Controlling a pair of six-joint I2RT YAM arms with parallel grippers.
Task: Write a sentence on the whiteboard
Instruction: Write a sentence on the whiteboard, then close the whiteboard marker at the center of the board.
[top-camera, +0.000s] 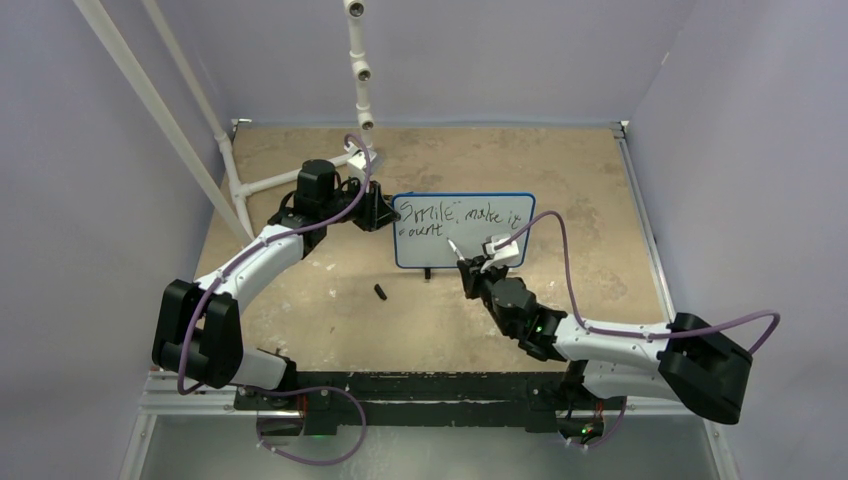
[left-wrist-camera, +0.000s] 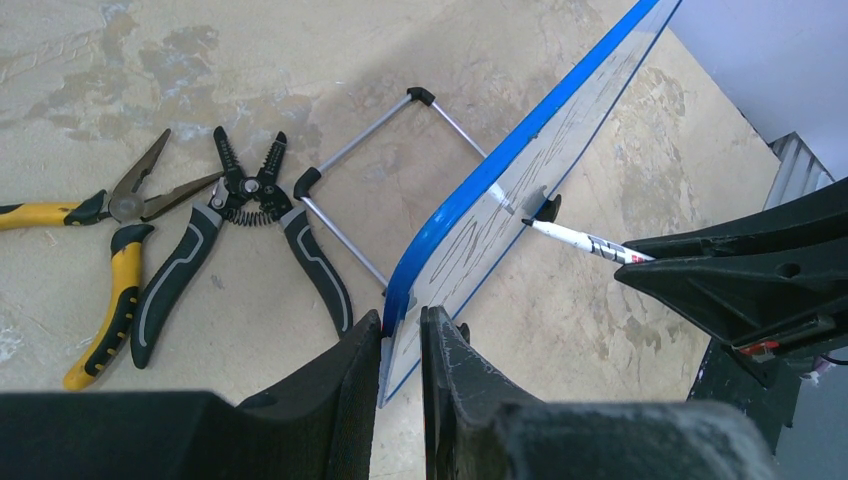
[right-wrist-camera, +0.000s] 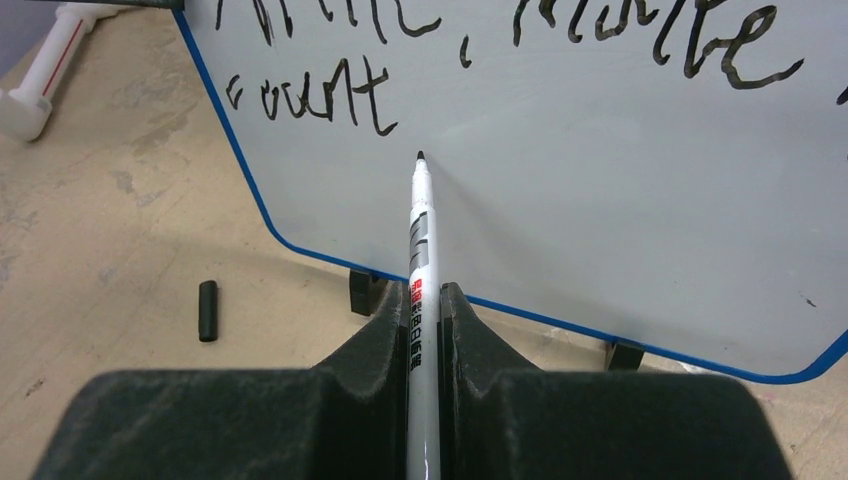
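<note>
The whiteboard (top-camera: 425, 253), white with a thin blue frame, stands upright mid-table. The sentence (top-camera: 455, 213) runs across it in black: "Smile, make it" above "count" (right-wrist-camera: 318, 95). My left gripper (left-wrist-camera: 402, 330) is shut on the board's left edge (left-wrist-camera: 440, 215), one finger on each face. My right gripper (right-wrist-camera: 425, 300) is shut on a white marker (right-wrist-camera: 418, 230), uncapped and pointing at the board. Its black tip sits just right of and below "count", at or barely off the surface. From above, the right gripper (top-camera: 470, 262) is in front of the board's lower middle.
The black marker cap (top-camera: 380, 292) lies on the table in front of the board's left corner. Yellow-handled pliers (left-wrist-camera: 110, 270), a black wire stripper (left-wrist-camera: 250, 230) and a metal wire bracket (left-wrist-camera: 380, 170) lie behind the board. A white pipe frame (top-camera: 360, 70) stands at the back left.
</note>
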